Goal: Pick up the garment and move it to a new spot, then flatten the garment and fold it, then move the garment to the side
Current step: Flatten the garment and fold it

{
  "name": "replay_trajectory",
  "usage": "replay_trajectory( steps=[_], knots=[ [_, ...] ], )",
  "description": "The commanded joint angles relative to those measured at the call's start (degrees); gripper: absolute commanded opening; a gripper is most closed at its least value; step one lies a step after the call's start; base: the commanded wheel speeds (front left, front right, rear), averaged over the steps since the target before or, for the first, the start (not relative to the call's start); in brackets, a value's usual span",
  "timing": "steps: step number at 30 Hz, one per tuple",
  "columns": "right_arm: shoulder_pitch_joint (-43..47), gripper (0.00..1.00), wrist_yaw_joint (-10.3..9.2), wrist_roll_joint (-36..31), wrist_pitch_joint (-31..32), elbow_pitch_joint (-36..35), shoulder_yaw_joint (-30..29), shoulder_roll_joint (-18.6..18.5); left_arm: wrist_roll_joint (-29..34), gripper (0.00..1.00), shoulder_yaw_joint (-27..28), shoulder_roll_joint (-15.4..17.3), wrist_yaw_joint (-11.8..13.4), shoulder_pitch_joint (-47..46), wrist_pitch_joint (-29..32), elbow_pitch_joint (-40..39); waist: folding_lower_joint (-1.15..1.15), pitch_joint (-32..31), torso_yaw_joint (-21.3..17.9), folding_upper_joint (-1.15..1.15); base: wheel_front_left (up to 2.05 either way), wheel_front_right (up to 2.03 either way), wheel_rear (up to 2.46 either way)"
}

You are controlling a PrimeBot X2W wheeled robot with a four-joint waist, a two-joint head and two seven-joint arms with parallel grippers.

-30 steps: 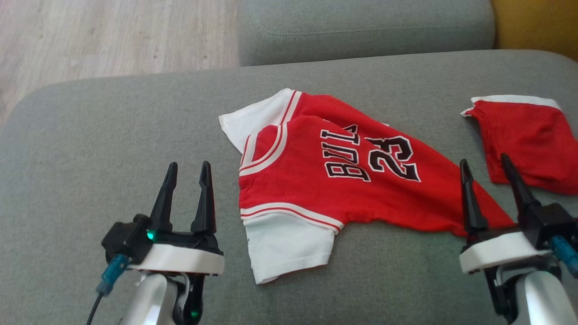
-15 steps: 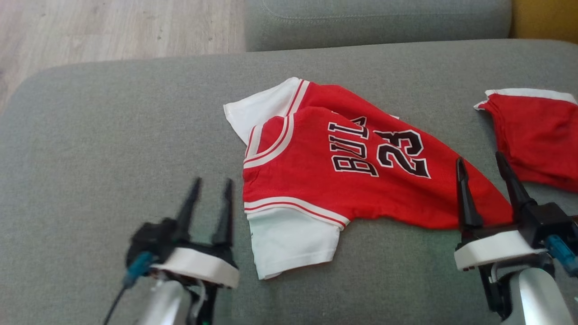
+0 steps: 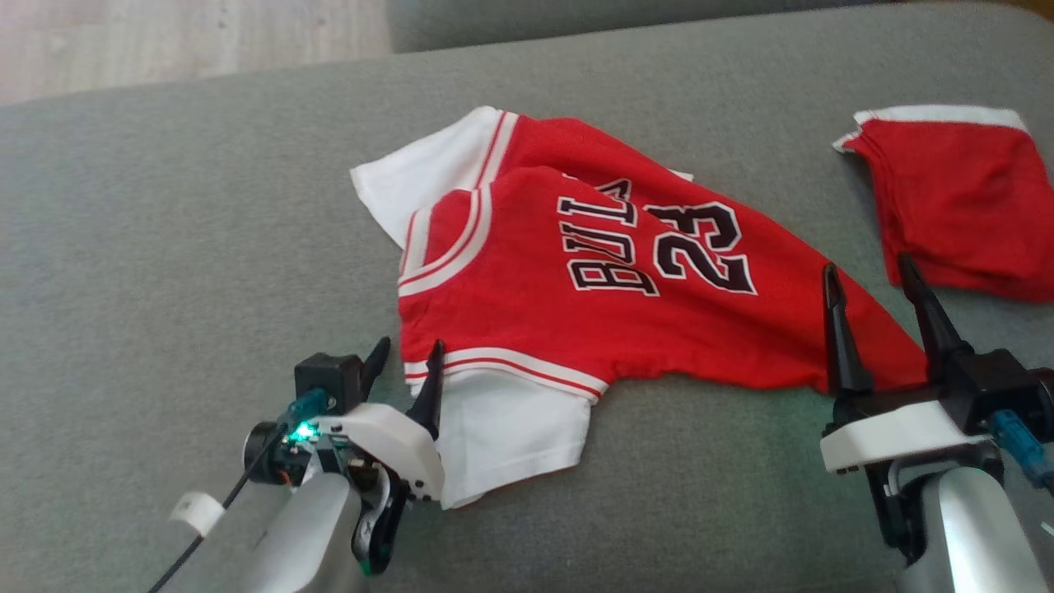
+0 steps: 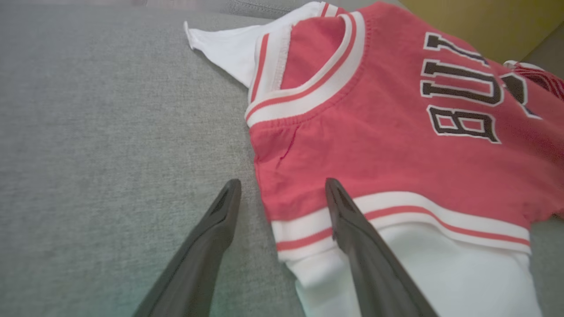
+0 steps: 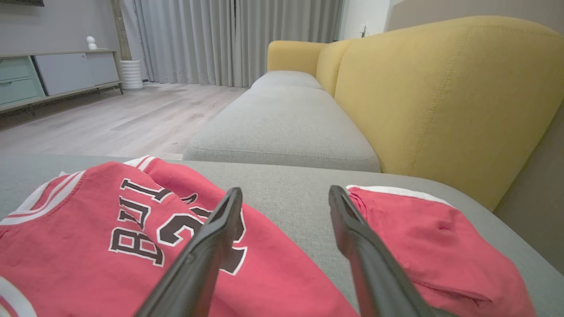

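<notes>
Red-and-white cotton jersey [image 3: 576, 280] lies mid-frame on grey fabric sofa cushion [image 3: 165, 247]. Left end effector [image 3: 411, 344], jaws apart, seemingly straddles its lower-left edge; right end effector [image 3: 865, 263] likewise apart.

The garment [image 3: 527, 329] is red with white sleeves, red-and-white striped trim and black white-edged lettering. The smaller cloth [image 3: 963, 206] is red with a white band. The sofa seat [image 3: 165, 214] is grey.
</notes>
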Motion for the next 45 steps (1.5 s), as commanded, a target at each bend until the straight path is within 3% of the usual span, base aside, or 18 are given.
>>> replay_trajectory(
  steps=[1,9,10,11,33,43,44,45],
  knots=[
    [-2.1,1.0,-0.04,0.6,-0.8,-1.8,1.4,-0.1,0.5,1.0,1.2,0.5,0.4,-3.0,-0.1,-0.4,-0.01,1.2,-1.2,0.0,0.0,0.0,0.0],
    [-2.9,1.0,-0.04,0.9,-1.6,-1.3,1.6,-0.1,0.0,1.0,-0.5,0.5,-0.6,-5.0,2.7,4.8,-0.01,2.3,-2.7,0.0,0.0,0.0,0.0],
    [-2.9,1.0,-0.04,0.9,-1.7,-1.3,1.6,-0.1,-0.1,0.37,-0.7,0.5,-0.8,-5.1,3.1,5.3,-0.01,2.3,-2.8,0.0,0.0,0.0,0.0],
    [-3.0,1.0,-0.04,1.0,-1.7,-1.2,1.6,-0.1,0.0,0.0,-0.8,0.6,-0.9,-5.3,3.2,5.6,-0.01,2.3,-2.9,0.0,0.0,0.0,0.0],
    [-2.9,1.0,-0.04,0.6,-1.2,-1.1,1.9,-0.1,-1.7,0.0,5.9,7.2,3.5,-9.9,-7.9,5.9,-0.01,1.5,-0.3,0.0,0.0,0.0,0.0],
    [-3.6,1.0,-0.04,0.7,-0.8,-1.1,3.1,-0.1,-1.1,0.0,7.0,11.5,4.2,-13.7,-9.8,7.7,-0.01,1.9,0.8,0.0,0.0,0.0,0.0],
    [-3.6,1.0,-0.04,0.8,-0.8,-1.1,3.2,-0.1,-0.9,0.15,6.8,11.7,4.0,-13.9,-9.6,8.0,-0.01,1.9,0.9,0.0,0.0,0.0,0.0],
    [-3.7,1.0,-0.04,0.8,-0.8,-1.0,3.3,-0.1,-0.8,0.63,6.8,12.0,4.1,-14.0,-9.6,8.3,-0.01,1.9,1.0,0.0,0.0,0.0,0.0]
  ],
)
